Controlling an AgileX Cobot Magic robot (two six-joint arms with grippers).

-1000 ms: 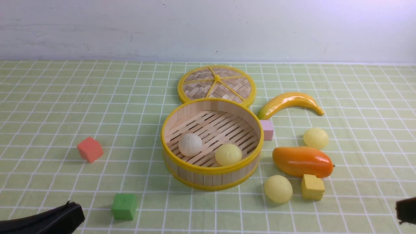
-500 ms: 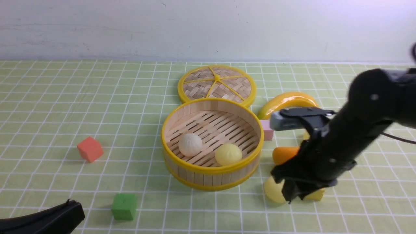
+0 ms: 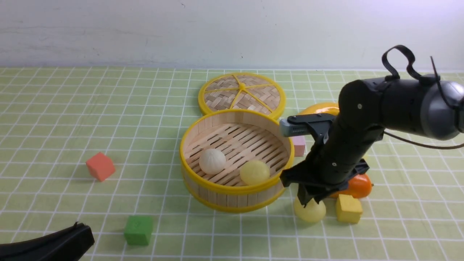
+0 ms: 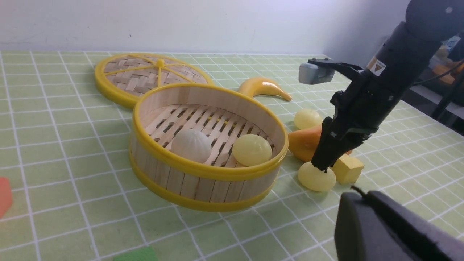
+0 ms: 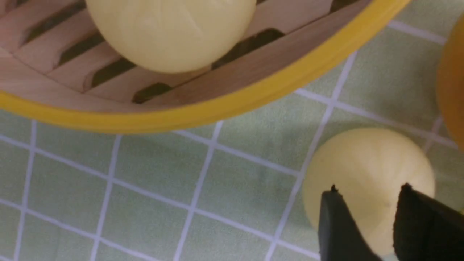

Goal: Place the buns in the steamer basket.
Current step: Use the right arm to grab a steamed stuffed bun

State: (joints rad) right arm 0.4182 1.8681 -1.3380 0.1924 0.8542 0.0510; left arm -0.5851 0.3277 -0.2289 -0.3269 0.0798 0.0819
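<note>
Two buns, one white (image 3: 212, 161) and one yellow (image 3: 255, 173), sit inside the round basket (image 3: 237, 198), on its floor with the slits. A third bun (image 3: 312, 212), a yellow one, is on the table (image 3: 174, 239), near the basket on its right side. The right gripper (image 3: 311, 200) is over that bun with its fingers apart, and it holds nothing. Its dark tips hide part of the bun. A fourth bun (image 4: 307, 119) is yellow too and farther to the right of the basket; the arm covers nearly all of it in the front view, but the left wrist view shows it.

The pink block (image 3: 298, 145) is right beside the basket. To the right of the basket are the yellow block (image 3: 348, 209) and the orange mango (image 3: 357, 186), partly hidden by the arm. The banana (image 3: 320, 108) is behind and to the right, and the arm hides one end. The flat lid (image 3: 242, 92) is just behind the basket. To the left are the red block (image 3: 100, 166) and, nearer the front, the green block (image 3: 139, 230). The left gripper (image 4: 357, 192) is shut and partly cut off.
</note>
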